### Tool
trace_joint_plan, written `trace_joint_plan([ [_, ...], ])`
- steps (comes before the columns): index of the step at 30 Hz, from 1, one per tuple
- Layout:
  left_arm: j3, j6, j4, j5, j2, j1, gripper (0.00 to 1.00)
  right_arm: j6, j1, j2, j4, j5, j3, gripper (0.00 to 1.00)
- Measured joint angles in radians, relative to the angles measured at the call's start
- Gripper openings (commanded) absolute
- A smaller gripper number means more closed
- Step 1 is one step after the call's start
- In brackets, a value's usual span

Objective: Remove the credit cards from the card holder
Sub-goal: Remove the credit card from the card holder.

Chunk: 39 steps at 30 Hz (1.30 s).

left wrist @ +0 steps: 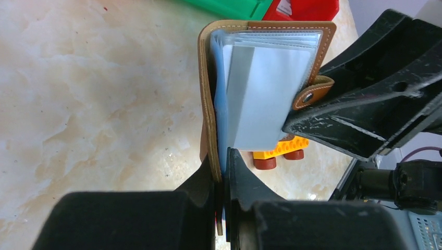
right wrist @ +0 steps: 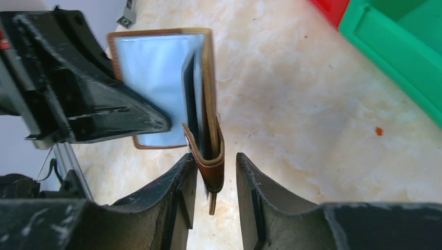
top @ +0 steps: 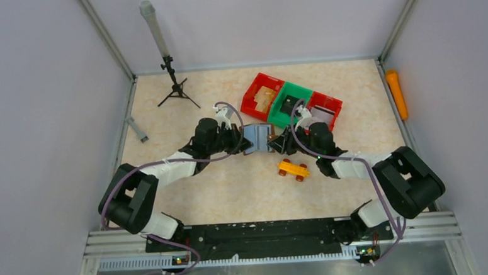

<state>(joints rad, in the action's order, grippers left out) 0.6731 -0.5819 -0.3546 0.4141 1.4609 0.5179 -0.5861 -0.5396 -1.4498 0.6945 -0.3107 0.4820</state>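
The left gripper point(left wrist: 222, 160) has its jaws nearly together, clamped on the lower edge of the card holder point(left wrist: 205, 99). It pinches the brown cover and blue pockets at bottom centre of the left wrist view. The right gripper point(right wrist: 215, 157) has its jaws apart, straddling the opposite brown cover and strap, with a gap visible beside one finger. The holder stands open on edge between both grippers, at the centre of the top view, over the table point(left wrist: 94, 104). A pale credit card point(left wrist: 271, 88) sits in a clear sleeve. An orange toy car point(left wrist: 280, 149) lies just below. A green bin point(right wrist: 401, 47) and a red bin point(left wrist: 307, 8) sit at the upper right.
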Motion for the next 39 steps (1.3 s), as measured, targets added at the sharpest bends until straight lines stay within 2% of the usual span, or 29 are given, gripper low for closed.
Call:
trace_joint_plan([
  [9,0.001,-0.004,-0.004,0.046,0.024,0.0,0.0,0.002,-0.027,-0.001,0.033,-0.065,0.005,0.36],
  [15,0.006,-0.01,-0.009,0.07,0.031,0.0,0.0,0.003,-0.028,-0.002,0.033,-0.081,0.012,0.47],
  [23,0.014,-0.018,-0.039,0.126,0.041,0.011,0.0,0.009,-0.034,-0.038,0.016,-0.087,0.039,0.52],
  [26,0.017,-0.019,-0.048,0.143,0.041,0.015,0.0,0.01,-0.034,-0.038,0.01,-0.085,0.039,0.51],
  [29,0.019,-0.019,-0.05,0.148,0.041,0.015,0.0,0.011,-0.034,-0.038,0.001,-0.082,0.044,0.43],
  [31,0.019,-0.02,-0.05,0.148,0.043,0.015,0.03,0.011,-0.035,-0.038,-0.007,-0.075,0.044,0.36],
  [33,0.019,-0.022,-0.05,0.147,0.043,0.015,0.08,0.016,-0.035,-0.038,-0.017,-0.064,0.044,0.34],
  [37,0.019,-0.024,-0.047,0.128,0.043,0.015,0.26,0.02,-0.035,-0.038,-0.047,-0.03,0.045,0.32],
  [39,0.019,-0.023,-0.044,0.107,0.04,0.015,0.4,0.023,-0.035,-0.038,-0.06,-0.016,0.045,0.29],
])
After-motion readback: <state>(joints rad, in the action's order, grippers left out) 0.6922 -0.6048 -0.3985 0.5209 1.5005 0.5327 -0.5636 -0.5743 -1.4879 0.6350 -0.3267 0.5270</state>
